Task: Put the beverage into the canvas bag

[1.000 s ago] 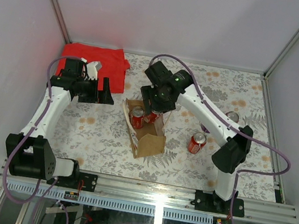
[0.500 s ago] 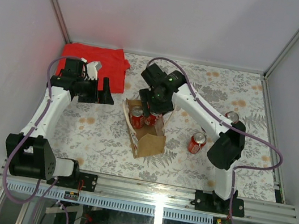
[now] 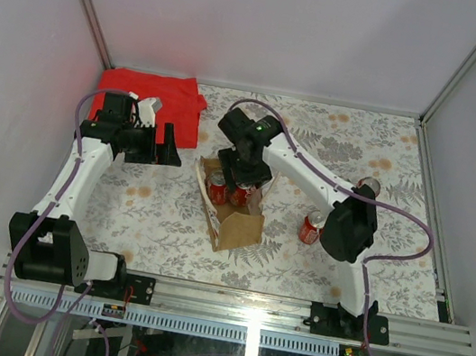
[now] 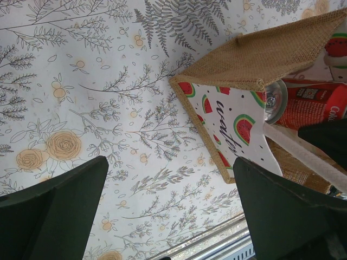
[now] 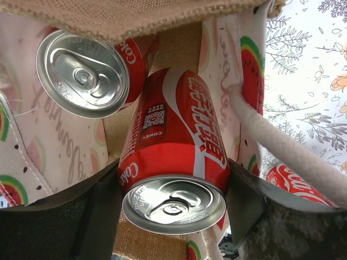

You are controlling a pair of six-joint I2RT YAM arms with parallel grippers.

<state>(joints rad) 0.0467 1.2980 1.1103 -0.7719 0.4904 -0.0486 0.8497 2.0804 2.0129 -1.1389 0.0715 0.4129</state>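
Two robot arms stand over a flower-printed tabletop. At far left, a folded red cloth lies against the back wall. Just beside it, the left gripper hangs above the table with its jaws spread wide and nothing between them. It is clear of the small tan burlap bag with cream rope handles, which sits near the middle of the table with its mouth open to the overhead camera. The left wrist camera catches a corner of the bag's watermelon-print lining. Inside the bag, toward its left side, one red cola can with a silver pull-tab top is already stowed. Next to it, the right gripper is at the bag's mouth, its two black fingers clamped on either side of a second red cola can. This second can is tilted, its lower end down between the lined walls and its top at the opening. Whether it touches the bottom of the bag cannot be told. One cream handle loops past the right finger. Farther right, a third red can stands on the table apart from the bag. Beyond it, a silver-topped can shows partly behind the right arm.
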